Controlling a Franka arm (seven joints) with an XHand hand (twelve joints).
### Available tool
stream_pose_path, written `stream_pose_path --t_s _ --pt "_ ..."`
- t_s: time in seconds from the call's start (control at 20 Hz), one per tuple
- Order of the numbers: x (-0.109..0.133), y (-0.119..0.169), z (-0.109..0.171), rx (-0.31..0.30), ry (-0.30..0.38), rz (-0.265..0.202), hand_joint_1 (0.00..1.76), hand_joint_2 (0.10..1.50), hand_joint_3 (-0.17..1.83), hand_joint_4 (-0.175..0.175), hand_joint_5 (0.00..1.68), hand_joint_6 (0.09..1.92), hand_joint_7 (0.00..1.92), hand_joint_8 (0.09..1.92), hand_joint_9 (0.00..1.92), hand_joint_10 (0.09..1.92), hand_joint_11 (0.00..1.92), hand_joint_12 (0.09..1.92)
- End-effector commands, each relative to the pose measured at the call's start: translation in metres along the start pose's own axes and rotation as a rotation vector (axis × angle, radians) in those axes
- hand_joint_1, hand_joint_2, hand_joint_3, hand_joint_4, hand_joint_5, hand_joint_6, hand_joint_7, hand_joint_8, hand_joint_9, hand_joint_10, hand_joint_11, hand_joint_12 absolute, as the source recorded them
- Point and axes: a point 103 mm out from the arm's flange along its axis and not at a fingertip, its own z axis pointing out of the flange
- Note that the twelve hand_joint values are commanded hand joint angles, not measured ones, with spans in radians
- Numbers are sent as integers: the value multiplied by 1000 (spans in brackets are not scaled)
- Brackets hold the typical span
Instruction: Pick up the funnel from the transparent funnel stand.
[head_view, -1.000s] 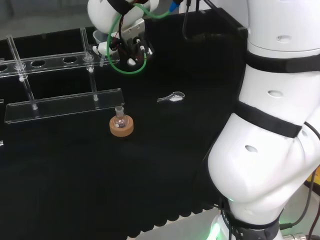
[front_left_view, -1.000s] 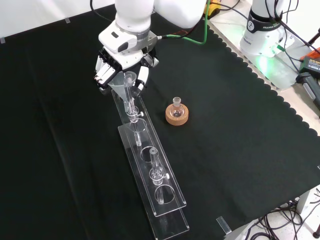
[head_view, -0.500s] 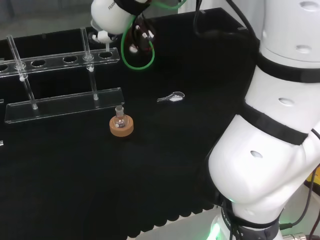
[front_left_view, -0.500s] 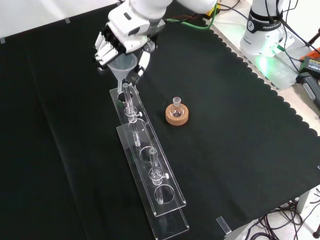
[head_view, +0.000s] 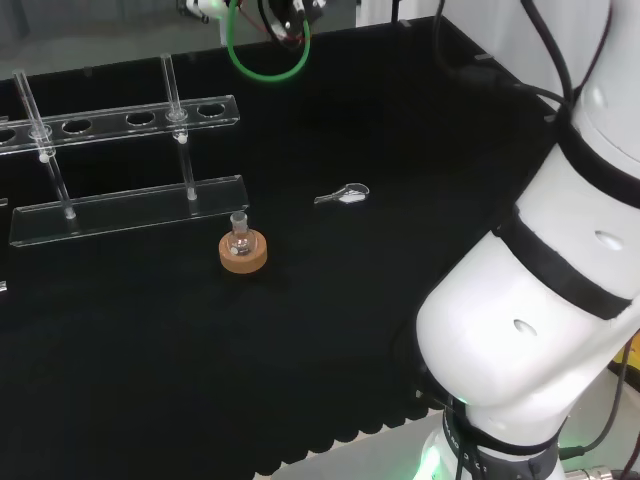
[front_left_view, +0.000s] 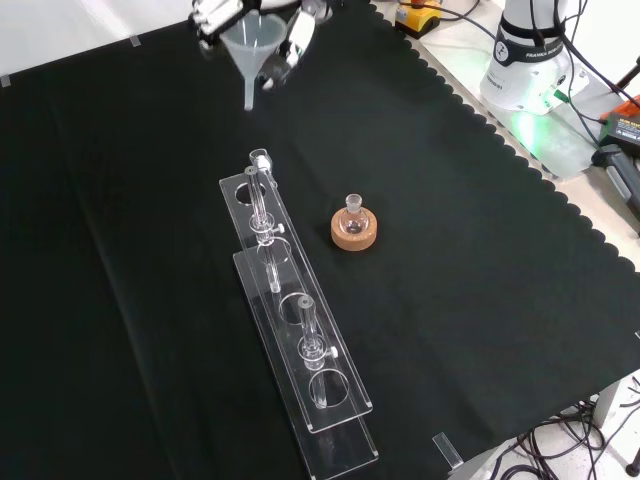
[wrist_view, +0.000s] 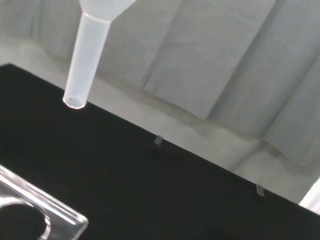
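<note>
At the top of the front view the hand (front_left_view: 290, 35) has its fingers curled round the funnel (front_left_view: 247, 45), whose stem hangs well clear of the stand (front_left_view: 335, 385), so the pick-up looks essentially done.

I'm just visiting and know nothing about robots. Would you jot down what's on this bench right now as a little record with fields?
Hand: at the top edge of the front view, fingers curled round the funnel
Funnel: clear, held above the cloth, spout pointing down, clear of the stand
Funnel stand: transparent rack with round holes and upright rods, lying on the black cloth
Small flask: sits in a cork ring to the right of the stand in the front view
Small spoon-like item: lies alone on the cloth in the head view
</note>
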Motion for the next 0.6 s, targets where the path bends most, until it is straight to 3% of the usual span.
stream_pose_path --t_s 0.05,0.2,0.35,0.6 --pt "-28 -46 -73 -39 168 -8 640 1178 315 -175 893 1677 1256 1613 1538 1297 1598 833" --pt "-21 -68 -80 -64 123 -47 706 1181 315 -175 925 1696 1283 1606 1553 1297 1631 817" --pt "-20 -75 -78 -46 138 -17 733 1180 318 -175 935 1701 1294 1605 1561 1298 1648 810" --pt "-11 -80 -72 -14 147 -11 759 1175 327 -175 944 1702 1297 1604 1558 1300 1656 806"
